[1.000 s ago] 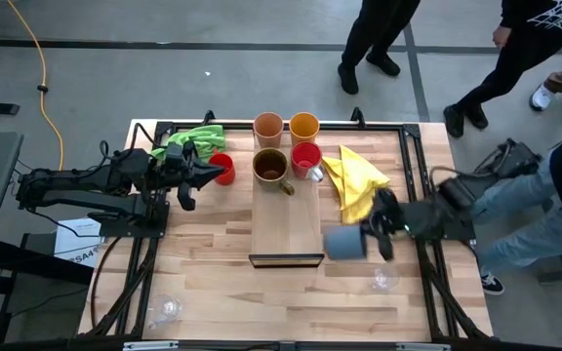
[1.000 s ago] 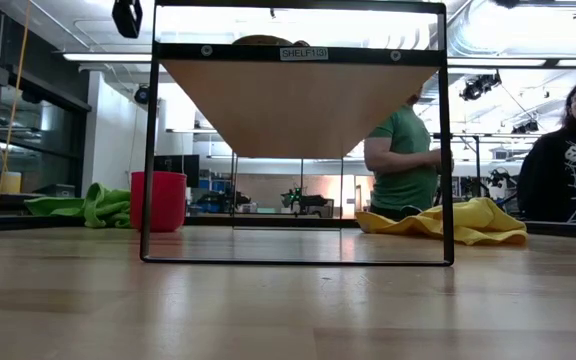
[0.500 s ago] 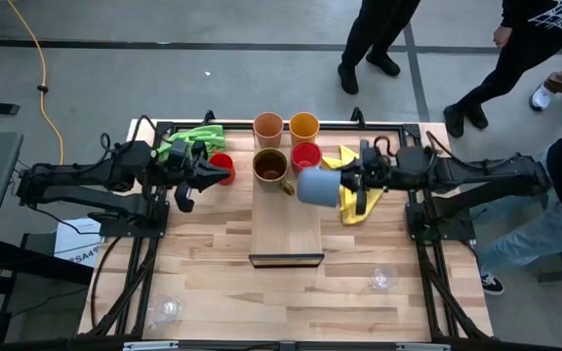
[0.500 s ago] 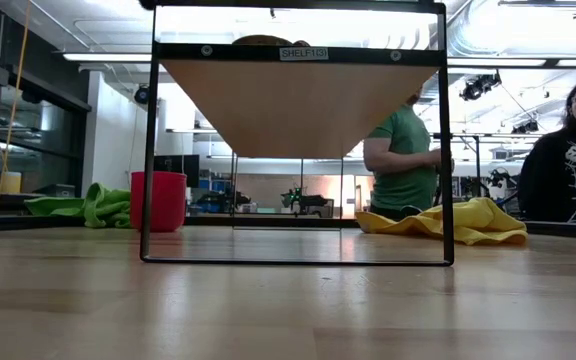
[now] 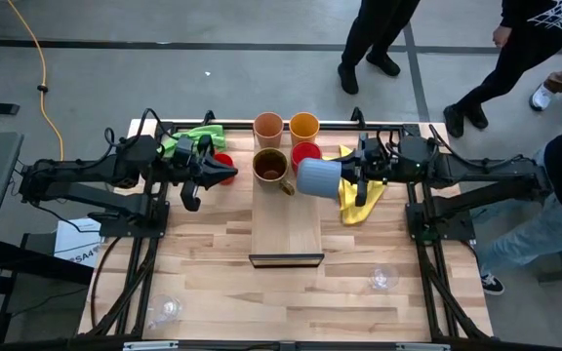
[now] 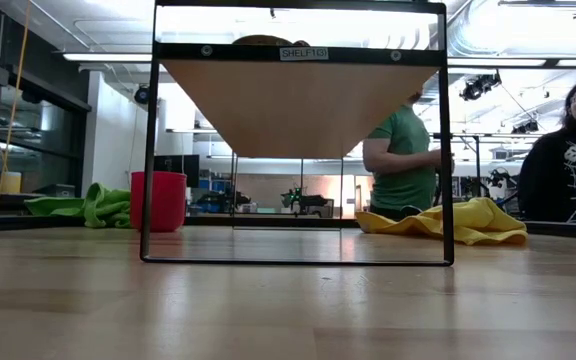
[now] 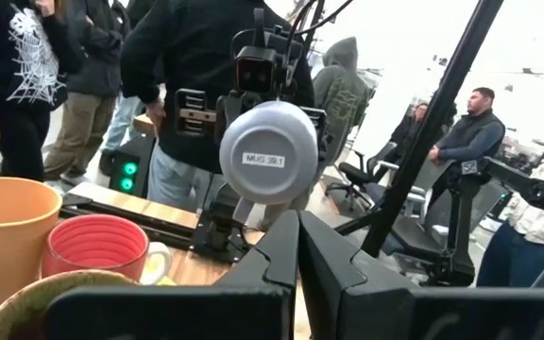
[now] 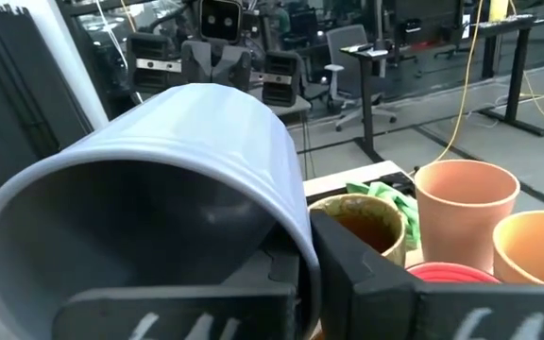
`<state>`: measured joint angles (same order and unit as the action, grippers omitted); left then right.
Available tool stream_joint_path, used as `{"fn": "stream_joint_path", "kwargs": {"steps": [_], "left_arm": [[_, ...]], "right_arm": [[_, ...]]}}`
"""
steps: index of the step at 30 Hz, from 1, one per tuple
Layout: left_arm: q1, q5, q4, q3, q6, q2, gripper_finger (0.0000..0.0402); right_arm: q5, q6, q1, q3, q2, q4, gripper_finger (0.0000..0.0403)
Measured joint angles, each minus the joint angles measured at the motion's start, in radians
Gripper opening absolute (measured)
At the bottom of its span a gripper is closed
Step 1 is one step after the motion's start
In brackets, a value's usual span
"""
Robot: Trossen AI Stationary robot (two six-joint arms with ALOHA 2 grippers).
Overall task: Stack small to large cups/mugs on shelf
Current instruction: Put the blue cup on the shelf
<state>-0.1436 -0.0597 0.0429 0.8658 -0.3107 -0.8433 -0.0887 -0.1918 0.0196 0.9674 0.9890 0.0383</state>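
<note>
The right claw (image 5: 347, 181) is clamped on the grey-blue mug (image 5: 318, 179) and holds it on its side above the far right edge of the shelf (image 5: 287, 234), its mouth turned toward the arm and its base toward the brown mug (image 5: 270, 166). In the left wrist view the mug's round base shows a small label. The grey-blue mug covers part of a red mug (image 5: 306, 152) standing near the shelf's far right corner; the brown mug stands beside that one on the shelf's far end. Behind them, on the shelf, the peach tumbler (image 5: 268, 127) and orange tumbler (image 5: 303, 125) stand side by side.

The left claw (image 5: 228, 175) is closed with nothing in it, hovering just left of the shelf; the second red mug (image 5: 222, 160) sits under its fingers, next to the green cloth (image 5: 191, 136). The yellow cloth (image 5: 351, 205) lies under the right arm. Two clear glasses stand near the table's front edge, one at the left (image 5: 167, 309), one at the right (image 5: 383, 280). People stand beyond the table.
</note>
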Motion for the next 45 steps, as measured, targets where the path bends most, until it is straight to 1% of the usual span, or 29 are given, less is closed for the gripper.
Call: {"fn": "stream_joint_path", "kwargs": {"steps": [10, 12, 14, 17, 23, 25, 28, 32, 37, 41, 45], "left_arm": [[0.000, 0.000, 0.000, 0.000, 0.000, 0.000, 0.0000], [0.000, 0.000, 0.000, 0.000, 0.000, 0.000, 0.0000], [0.000, 0.001, 0.000, 0.000, 0.000, 0.000, 0.0000], [0.000, 0.015, 0.000, 0.000, 0.000, 0.000, 0.0000], [0.000, 0.027, -0.013, 0.000, 0.000, 0.000, 0.0000], [0.000, 0.027, -0.019, 0.000, -0.003, 0.000, 0.0000], [0.000, 0.027, -0.021, 0.000, -0.008, 0.000, 0.0000], [0.000, 0.027, -0.023, 0.000, -0.008, 0.000, 0.0000], [0.000, 0.027, -0.023, 0.000, -0.008, 0.000, 0.0000], [0.000, 0.027, -0.023, 0.000, -0.008, 0.000, 0.0000], [0.000, 0.027, -0.023, 0.000, -0.008, 0.000, 0.0000]], "right_arm": [[0.000, -0.014, 0.000, 0.000, 0.000, -0.001, 0.0000], [-0.017, -0.038, 0.000, 0.018, 0.001, 0.037, 0.0000], [-0.031, -0.044, 0.000, 0.082, 0.019, 0.146, 0.0000], [-0.050, -0.048, 0.000, 0.241, 0.088, 0.415, 0.0000], [-0.056, -0.142, 0.000, 0.604, 0.334, 0.907, 0.0000], [-0.036, -0.186, 0.000, 0.704, 0.422, 1.071, 0.0000], [-0.005, -0.225, 0.000, 0.821, 0.537, 1.248, 0.0000], [0.040, -0.254, 0.000, 0.928, 0.659, 1.382, 0.0000], [0.041, -0.306, 0.003, 1.023, 0.768, 1.462, 0.0000], [0.038, -0.345, 0.022, 1.057, 0.831, 1.517, 0.0000], [0.037, -0.379, 0.040, 1.059, 0.860, 1.531, 0.0000]]}}
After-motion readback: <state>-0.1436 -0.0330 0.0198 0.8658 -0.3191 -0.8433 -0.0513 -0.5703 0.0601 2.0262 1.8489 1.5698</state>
